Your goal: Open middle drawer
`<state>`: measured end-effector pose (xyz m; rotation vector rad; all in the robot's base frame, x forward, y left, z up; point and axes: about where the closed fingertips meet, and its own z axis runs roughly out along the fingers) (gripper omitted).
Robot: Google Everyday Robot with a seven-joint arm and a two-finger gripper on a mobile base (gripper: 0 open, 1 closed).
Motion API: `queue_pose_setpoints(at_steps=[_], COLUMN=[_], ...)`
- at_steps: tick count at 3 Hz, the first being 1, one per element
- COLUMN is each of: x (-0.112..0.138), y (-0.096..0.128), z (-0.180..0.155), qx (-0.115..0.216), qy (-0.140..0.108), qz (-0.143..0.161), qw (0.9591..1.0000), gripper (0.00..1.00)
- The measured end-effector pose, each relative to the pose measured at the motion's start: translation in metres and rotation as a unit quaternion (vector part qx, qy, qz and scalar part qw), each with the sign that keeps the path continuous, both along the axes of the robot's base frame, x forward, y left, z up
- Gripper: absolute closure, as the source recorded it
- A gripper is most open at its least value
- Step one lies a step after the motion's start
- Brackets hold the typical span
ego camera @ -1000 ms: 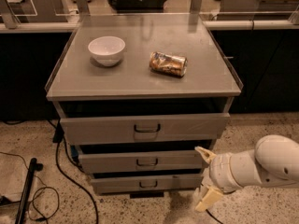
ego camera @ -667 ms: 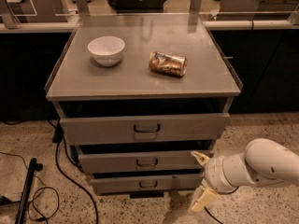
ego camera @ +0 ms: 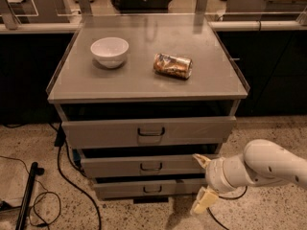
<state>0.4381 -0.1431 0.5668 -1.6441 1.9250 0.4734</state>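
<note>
The middle drawer (ego camera: 120, 167) is a grey metal front with a small dark loop handle (ego camera: 151, 166), between the taller top drawer (ego camera: 105, 132) and the narrow bottom drawer (ego camera: 120, 189). All three fronts stand a little out from the cabinet. My gripper (ego camera: 201, 181) is at the lower right, in front of the right end of the middle and bottom drawers. It is open and empty, with one cream fingertip (ego camera: 200, 159) by the middle drawer's right end and the other low near the floor. It is well right of the handle.
A white bowl (ego camera: 109, 51) and a crushed can (ego camera: 172, 65) lie on the cabinet top (ego camera: 144, 87). Black cables (ego camera: 67, 176) and a black pole (ego camera: 26, 195) lie on the speckled floor at the left. Dark counters run behind.
My arm has moved left, bringing the open gripper closer to the right end of the drawers. The drawers have not moved.
</note>
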Motion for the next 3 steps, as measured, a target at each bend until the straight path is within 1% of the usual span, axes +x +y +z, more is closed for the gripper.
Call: queue_pose_setpoints(at_steps=[1, 3], x=[0.022, 0.064], y=[-0.002, 0.01], z=[-0.022, -0.053], qx=[-0.007, 0.001], qy=[0.0, -0.021], qz=[0.002, 0.021], qw=[1.0, 0.9996], gripper=[0.0, 0.0])
